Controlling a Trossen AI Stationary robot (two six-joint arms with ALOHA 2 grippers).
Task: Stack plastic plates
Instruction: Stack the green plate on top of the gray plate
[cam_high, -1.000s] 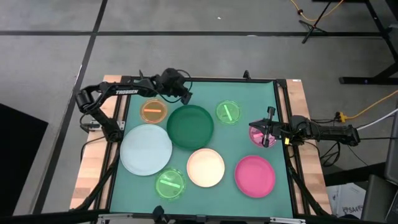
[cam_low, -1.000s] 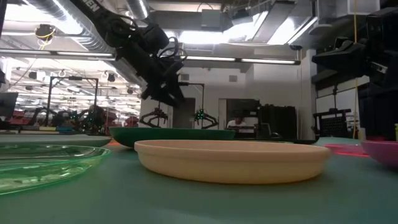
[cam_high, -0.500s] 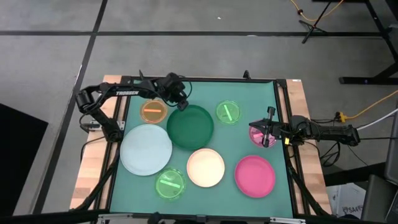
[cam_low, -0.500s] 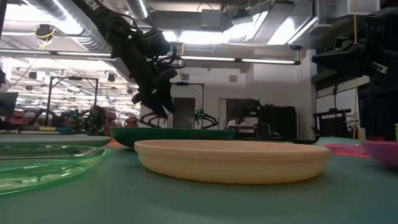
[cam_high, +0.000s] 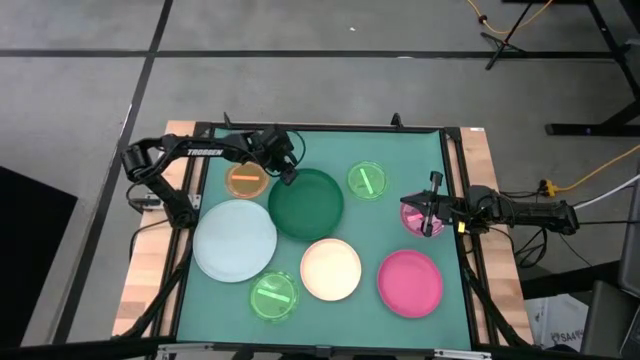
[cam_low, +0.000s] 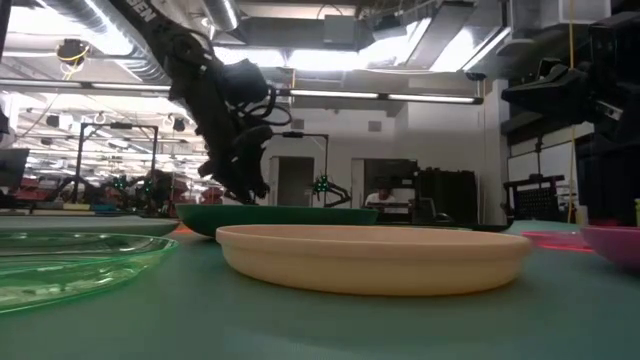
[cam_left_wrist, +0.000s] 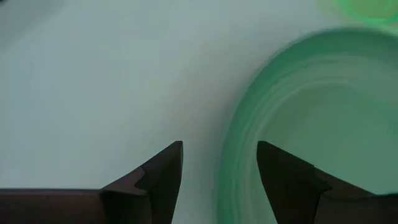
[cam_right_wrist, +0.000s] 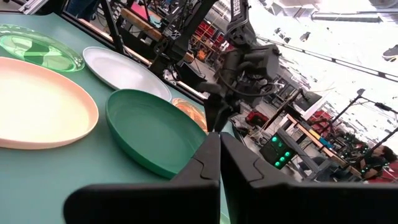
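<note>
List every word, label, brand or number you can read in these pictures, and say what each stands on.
"TROSSEN": white letters on the left arm, high view.
White letters on the same arm at the top edge of the low view: cut off, not readable.
Plates, table mat, right arm: no readable text.

My left gripper (cam_high: 286, 172) hangs over the big plate's (cam_high: 306, 204) far-left rim, a small plate (cam_high: 246, 180) just beside it to the left. My right gripper (cam_high: 428, 217) sits above another small plate (cam_high: 411, 216) near the table's (cam_high: 400, 150) right edge.
</note>
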